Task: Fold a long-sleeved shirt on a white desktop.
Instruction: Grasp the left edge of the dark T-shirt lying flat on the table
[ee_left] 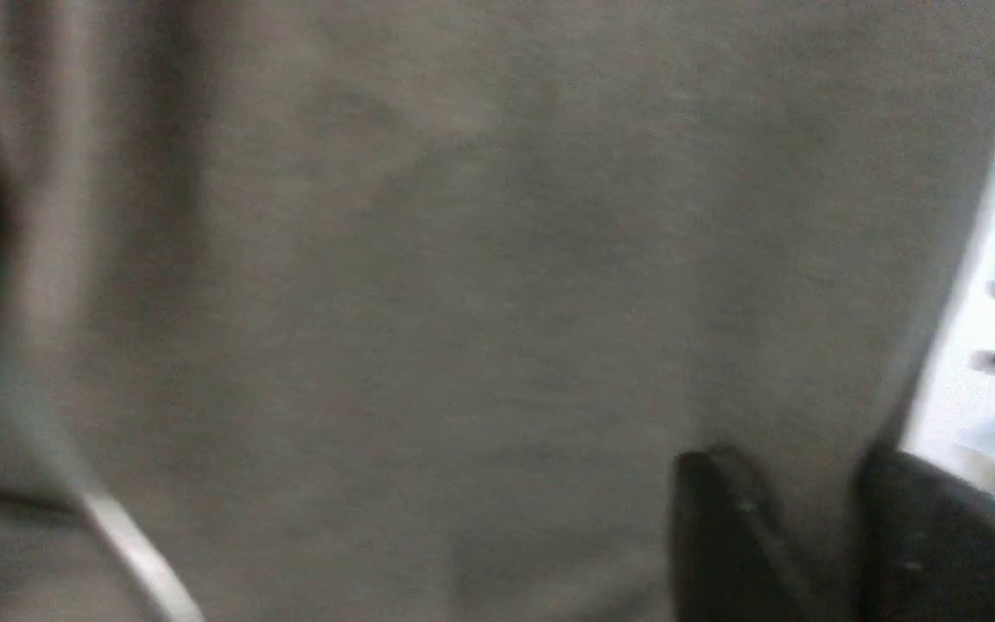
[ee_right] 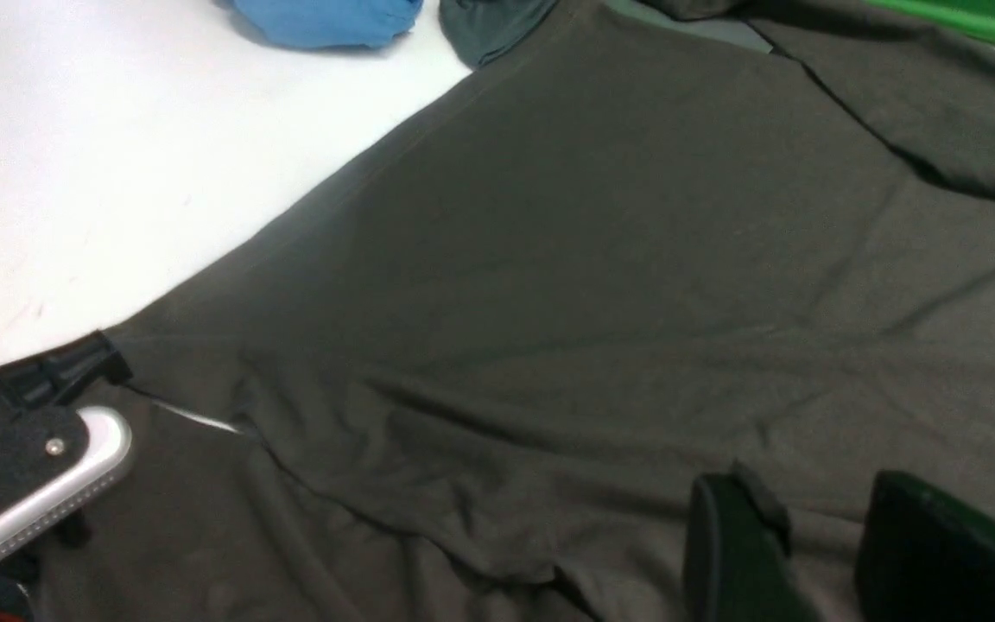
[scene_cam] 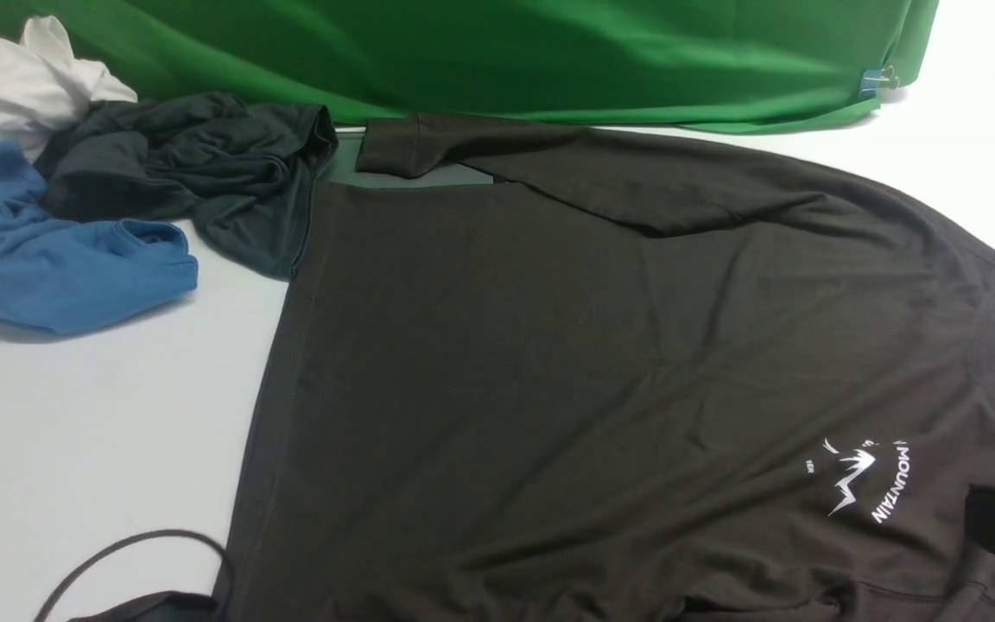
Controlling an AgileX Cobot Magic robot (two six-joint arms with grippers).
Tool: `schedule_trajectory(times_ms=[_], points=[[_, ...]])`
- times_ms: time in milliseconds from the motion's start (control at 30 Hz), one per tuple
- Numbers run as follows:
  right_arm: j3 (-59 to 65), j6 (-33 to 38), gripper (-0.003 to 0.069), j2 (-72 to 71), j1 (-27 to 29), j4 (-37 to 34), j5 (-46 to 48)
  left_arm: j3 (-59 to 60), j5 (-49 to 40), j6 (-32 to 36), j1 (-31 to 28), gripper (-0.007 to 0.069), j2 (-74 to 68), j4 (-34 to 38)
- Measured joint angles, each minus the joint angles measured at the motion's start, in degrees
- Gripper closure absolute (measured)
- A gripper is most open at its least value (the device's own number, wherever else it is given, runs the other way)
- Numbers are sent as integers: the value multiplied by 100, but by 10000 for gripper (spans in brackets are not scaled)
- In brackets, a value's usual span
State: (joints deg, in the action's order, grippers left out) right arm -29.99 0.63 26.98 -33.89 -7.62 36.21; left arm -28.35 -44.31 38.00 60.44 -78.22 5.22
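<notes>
Two grippers sit at the near edge of the shirt [scene_cam: 601, 363]. It lies spread over the table [scene_cam: 74, 432], collar right, hem left, with the far sleeve [scene_cam: 636, 181] laid back across the body. The left gripper [ee_left: 808, 527] is close against the cloth at the near left. Its view is blurred and cloth shows between the jaws, but I cannot tell whether they have bitten. The right gripper [ee_right: 808, 536] stands part open over the cloth just right of the logo, holding nothing that shows.

The main risk, as I judge it, is an uneven pick. If the left catches only one layer, or the right closes late, the near edge would rise crooked and the fold would skew. A hard pull could also drag the sleeve out of place.

At the far left a black-grey garment [scene_cam: 204, 173] touches the hem corner, with a blue one [scene_cam: 74, 268] and a white cloth [scene_cam: 5, 78] beside it. A leftward sweep could snag them. A cable [scene_cam: 117, 549] loops just beside the near hem and may catch. A grey hatch [scene_cam: 411, 177] shows under the cuff, and a green backdrop [scene_cam: 506, 52] closes the far side.
</notes>
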Motion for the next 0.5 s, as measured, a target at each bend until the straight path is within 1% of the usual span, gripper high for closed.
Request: schedule_trajectory(times_ms=[33,67,133,167,333,367,400,500], points=[[-17,-106,419,8,0,6,59,-74,-228,-48,0,517,-7,42],[-52,-175,419,17,0,6,159,-148,-315,-73,0,551,-7,49],[-215,-277,419,108,0,6,561,-371,-524,-175,0,592,43,56],[-371,-275,419,218,0,6,916,-493,-633,-237,0,598,94,61],[-907,-63,419,730,0,6,1956,-959,-1015,-401,0,599,472,61],[-907,-63,419,730,0,6,1956,-976,-1015,-401,0,599,493,61],[-1018,20,419,943,0,6,2215,-1085,-1132,-406,0,599,633,61],[-1111,103,410,1405,0,-13,2598,-1305,-1334,-406,0,599,1012,61]])
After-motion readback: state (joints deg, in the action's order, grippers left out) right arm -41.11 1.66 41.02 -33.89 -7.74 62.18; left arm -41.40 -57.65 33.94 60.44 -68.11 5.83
